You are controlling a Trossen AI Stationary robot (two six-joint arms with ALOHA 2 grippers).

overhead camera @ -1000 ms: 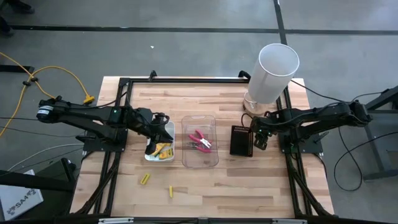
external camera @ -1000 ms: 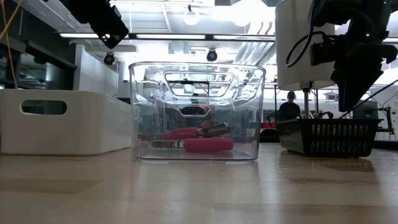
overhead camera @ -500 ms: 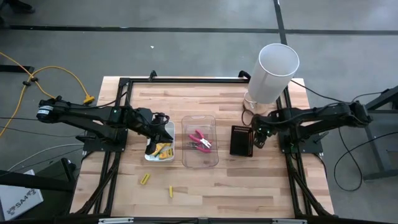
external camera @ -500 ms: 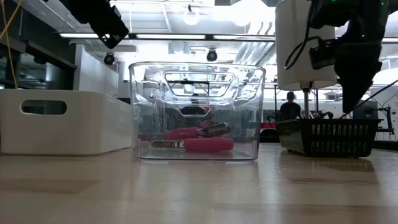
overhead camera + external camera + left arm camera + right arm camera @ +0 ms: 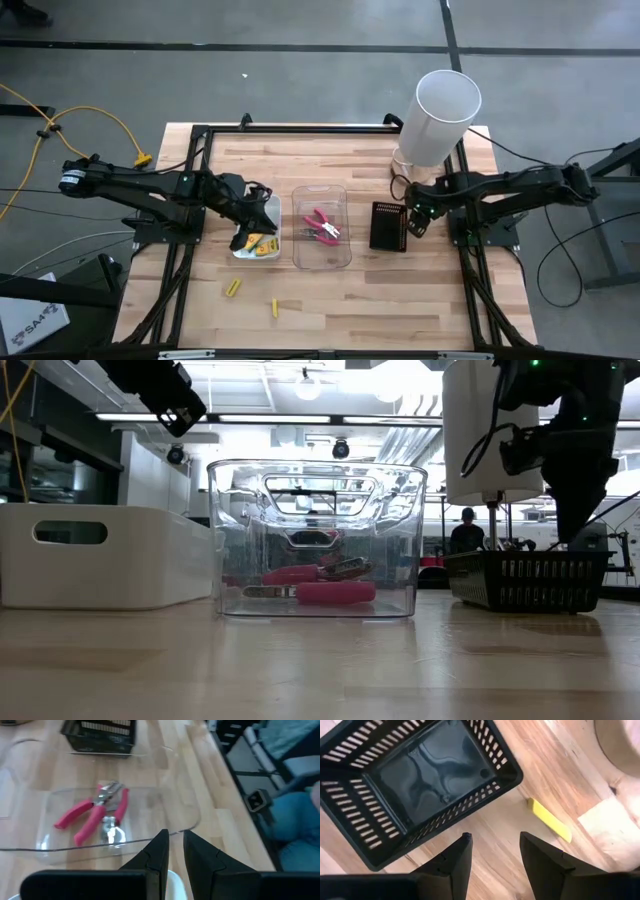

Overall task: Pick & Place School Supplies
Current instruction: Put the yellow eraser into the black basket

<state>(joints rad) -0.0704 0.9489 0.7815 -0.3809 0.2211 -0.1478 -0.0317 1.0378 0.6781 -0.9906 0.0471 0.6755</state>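
Observation:
Two pink-handled pliers (image 5: 321, 226) (image 5: 92, 812) lie in the clear tray (image 5: 315, 540). Yellow boxes and sticks (image 5: 258, 242) lie in the white tray (image 5: 268, 252). Two yellow sticks (image 5: 233, 288) (image 5: 274, 307) rest flat on the table nearer the front edge. A black slotted basket (image 5: 388, 226) (image 5: 415, 785) stands with nothing showing inside; no yellow triangle mark shows on it. Another yellow stick (image 5: 549, 820) lies on the table beside it. My left gripper (image 5: 175, 842) (image 5: 247, 212) hovers above the white tray, open by a narrow gap, holding nothing. My right gripper (image 5: 492, 850) (image 5: 413, 222) is open above the table at the basket's right side.
The tall white cylinder (image 5: 440, 115) stands at the far right of the table, just behind my right arm. The three containers sit in a row across the table's middle. Bare wood lies along the near and far edges. A person (image 5: 467, 530) shows far back in the room.
My right gripper has shifted a little to the right and turned slightly at the wrist while staying open. Nothing on the table has moved.

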